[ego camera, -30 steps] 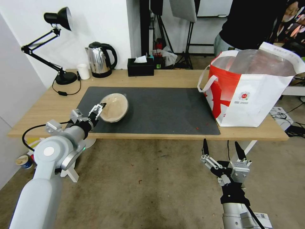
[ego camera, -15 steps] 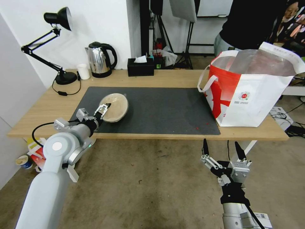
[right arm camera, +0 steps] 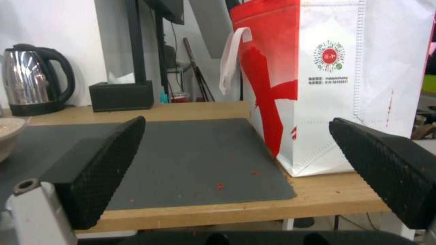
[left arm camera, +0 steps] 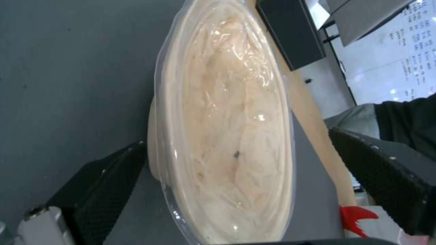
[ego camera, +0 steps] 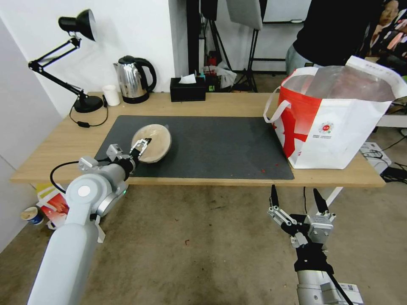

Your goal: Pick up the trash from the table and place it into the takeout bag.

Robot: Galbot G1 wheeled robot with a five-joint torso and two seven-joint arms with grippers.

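Presently: left gripper spread wide around the tan bowl near the mat's left edge; grasp pending, closure needed. Right gripper open, parked below the table.

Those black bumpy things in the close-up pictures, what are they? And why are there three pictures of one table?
The black bumpy things are the robot's fingers. It has two arms, each ending in a gripper, and a small camera sits on each wrist. A third camera sits on its head and looks down at the table.

In the head picture, the left gripper is at the near edge of the tan paper bowl on the dark mat. The left wrist picture shows that bowl up close, upright on the mat between the open fingers, not squeezed yet.

The right gripper hangs open below the table's edge, holding nothing. Its wrist picture looks across the mat at the takeout bag, where the trash goes. A kettle, a lamp and a black tissue box stand at the back.
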